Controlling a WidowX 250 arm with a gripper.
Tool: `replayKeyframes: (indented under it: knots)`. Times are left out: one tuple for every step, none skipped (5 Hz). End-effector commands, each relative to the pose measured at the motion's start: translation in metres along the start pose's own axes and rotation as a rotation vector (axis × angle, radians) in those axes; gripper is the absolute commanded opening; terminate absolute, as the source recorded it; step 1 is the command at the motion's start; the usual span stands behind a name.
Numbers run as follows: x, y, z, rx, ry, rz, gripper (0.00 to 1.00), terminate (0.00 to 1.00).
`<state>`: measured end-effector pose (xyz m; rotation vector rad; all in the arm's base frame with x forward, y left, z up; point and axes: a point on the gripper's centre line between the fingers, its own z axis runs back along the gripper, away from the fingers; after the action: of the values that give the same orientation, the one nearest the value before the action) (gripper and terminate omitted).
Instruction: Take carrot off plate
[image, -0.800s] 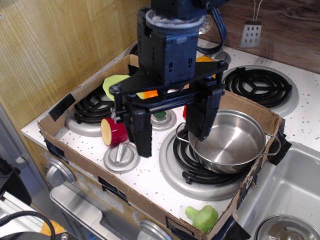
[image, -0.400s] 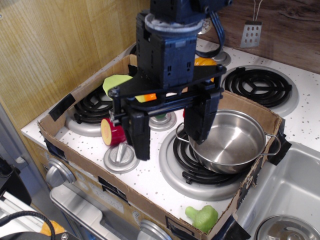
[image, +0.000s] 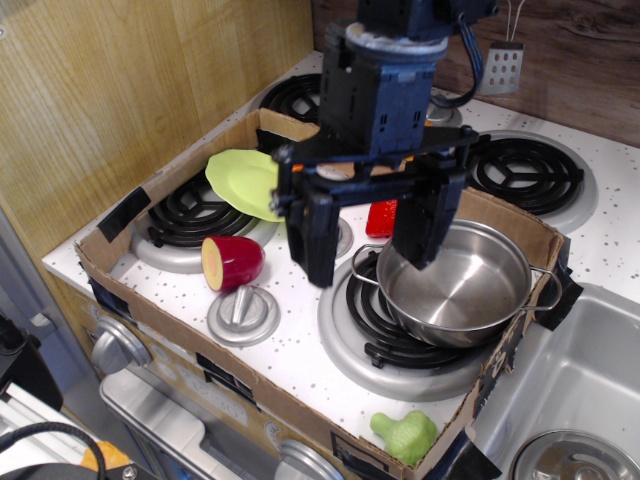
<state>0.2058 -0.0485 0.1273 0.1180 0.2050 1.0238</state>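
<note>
Nearest you, below the pincer's level at the box's front edge, a green toy (image: 405, 436) is lying inside the cardboard box (image: 300, 410). Your pincer (image: 372, 244) is hanging with its fingers (image: 318, 238) spread well apart and nothing between them. Just beside its right finger, the steel pot (image: 462, 285) is sitting on a burner of the speckled surface (image: 300, 350). To its left, a red piece with a yellow face (image: 232, 263) is lying near a knob (image: 243, 313). Farther left and behind, the plate (image: 244, 183) is tilting over a coil burner. The carrot is not showing; the arm is hiding whatever lies behind it.
</note>
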Motion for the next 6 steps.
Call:
replayKeyframes:
  knots:
    - [0.049,-0.040,0.016,0.009,-0.092,-0.102,1.00,0.00]
    - [0.074,-0.058,0.016,0.029,-0.173,-0.118,1.00,0.00]
    - [0.092,-0.066,0.005,0.034,-0.233,-0.132,1.00,0.00]
    - [0.115,-0.073,-0.006,0.003,-0.312,-0.203,1.00,0.00]
    - [0.136,-0.078,-0.012,-0.017,-0.377,-0.270,1.00,0.00]
    - [0.154,-0.078,-0.017,-0.012,-0.382,-0.313,1.00,0.00]
